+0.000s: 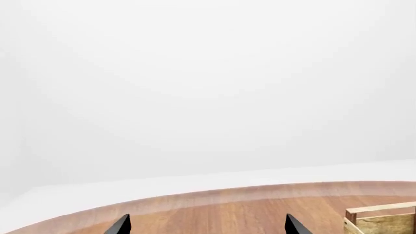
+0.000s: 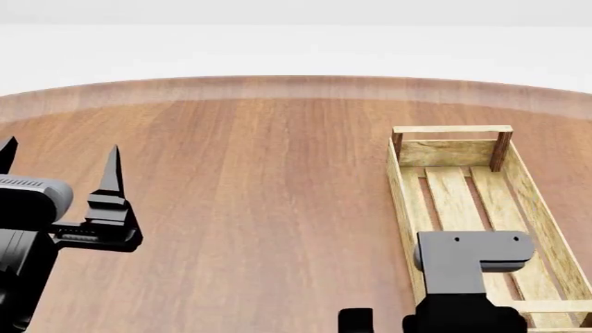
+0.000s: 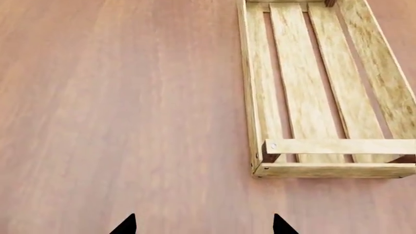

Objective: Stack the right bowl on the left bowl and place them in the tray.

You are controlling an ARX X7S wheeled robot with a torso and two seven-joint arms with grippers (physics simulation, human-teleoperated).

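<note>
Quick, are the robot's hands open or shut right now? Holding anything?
Left gripper: open, fingers apart, holding nothing.
Right gripper: open, fingers apart, holding nothing.

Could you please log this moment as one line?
left pincer: open, empty | right pincer: open, empty | light-wood slatted tray: empty | bowls: not in view

We see the wooden table [image 2: 249,208] filling the head view from 6 o'clock all the way out toward 12, its reddish-brown grain running in long streaks away from us. Up around 12 o'clock the tabletop ends in a curved edge with a paler, glossy band along it, sweeping from 9 over to 3. Past that rim we get the white floor [image 2: 296,48], plain and flat, and a lighter white backdrop [image 2: 296,10] above it. The left wrist view shows the same curved rim, white beyond. The right wrist view gives us grain, close up.
</note>
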